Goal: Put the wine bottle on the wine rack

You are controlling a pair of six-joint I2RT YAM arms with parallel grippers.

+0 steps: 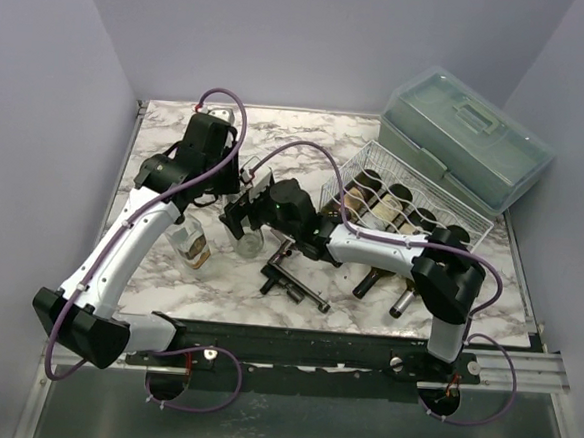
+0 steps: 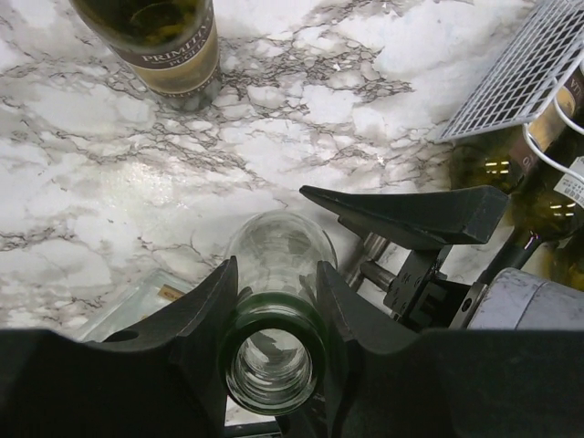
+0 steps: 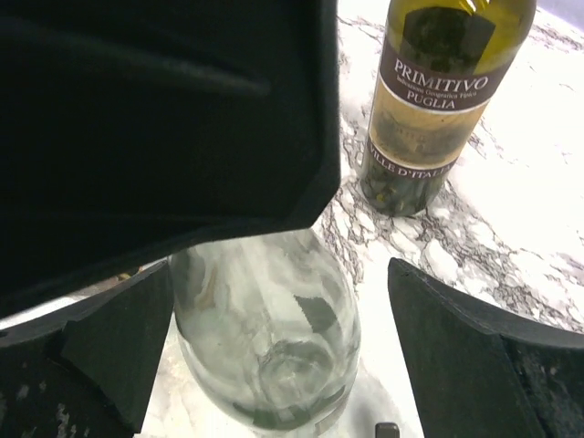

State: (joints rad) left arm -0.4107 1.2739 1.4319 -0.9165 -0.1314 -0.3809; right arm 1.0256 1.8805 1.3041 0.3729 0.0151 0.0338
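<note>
Left gripper [image 2: 274, 274] is clamped on the neck of the clear bottle [image 3: 265, 338], just under the lip. Right gripper [image 3: 278, 306] gapes wide, jaws either side of the body. The bottle seems upright, left of the table's [image 1: 217, 294] middle — well apart from the rack [image 2: 511, 82] by the far right corner. Probably empty glass — light, stiff, slick, breakable; the neck gives the surest hold.
</note>
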